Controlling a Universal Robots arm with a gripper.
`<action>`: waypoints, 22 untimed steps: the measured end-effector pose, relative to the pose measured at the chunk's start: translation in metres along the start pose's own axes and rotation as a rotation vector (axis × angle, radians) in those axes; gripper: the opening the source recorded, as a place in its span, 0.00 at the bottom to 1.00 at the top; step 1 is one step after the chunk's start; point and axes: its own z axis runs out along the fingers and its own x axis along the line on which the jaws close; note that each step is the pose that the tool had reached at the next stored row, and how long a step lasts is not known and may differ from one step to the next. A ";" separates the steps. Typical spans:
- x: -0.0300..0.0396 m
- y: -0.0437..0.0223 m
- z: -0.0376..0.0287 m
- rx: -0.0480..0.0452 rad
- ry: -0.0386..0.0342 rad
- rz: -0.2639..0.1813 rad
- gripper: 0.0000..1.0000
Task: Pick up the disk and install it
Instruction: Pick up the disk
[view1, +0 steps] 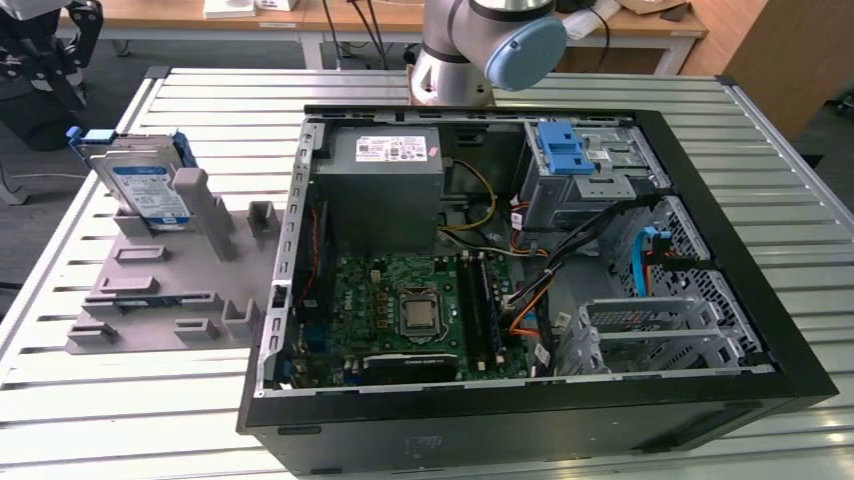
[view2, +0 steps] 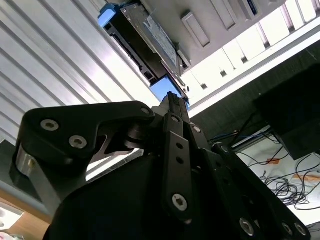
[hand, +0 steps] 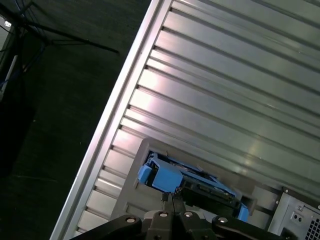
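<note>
The disk (view1: 140, 182) stands on edge in a grey holder (view1: 160, 290) at the exterior view's left, silver with a white-and-blue label and a blue carrier frame. My gripper (view1: 60, 75) hangs as a black assembly up and behind it near the table's far left corner. In both wrist views the disk (view2: 150, 40) (hand: 187, 182) lies just beyond the fingertips, apart from them. The gripper (view2: 172, 97) (hand: 170, 199) has its fingers pressed together with nothing between them.
An open computer case (view1: 534, 405) fills the middle and right of the slatted metal table (view1: 120, 420). Inside are a grey power-supply box (view1: 387, 180), a motherboard (view1: 414, 310), a drive bay with a blue latch (view1: 574, 150) and a metal cage (view1: 654, 330). The arm's base (view1: 467, 50) stands behind the case.
</note>
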 end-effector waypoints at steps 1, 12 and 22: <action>0.0000 0.0000 0.0000 -0.0001 0.0003 -0.006 0.11; 0.0000 0.0000 0.0000 -0.0010 0.0030 -0.070 0.11; 0.0000 -0.0001 0.0000 -0.0017 0.0054 -0.122 0.11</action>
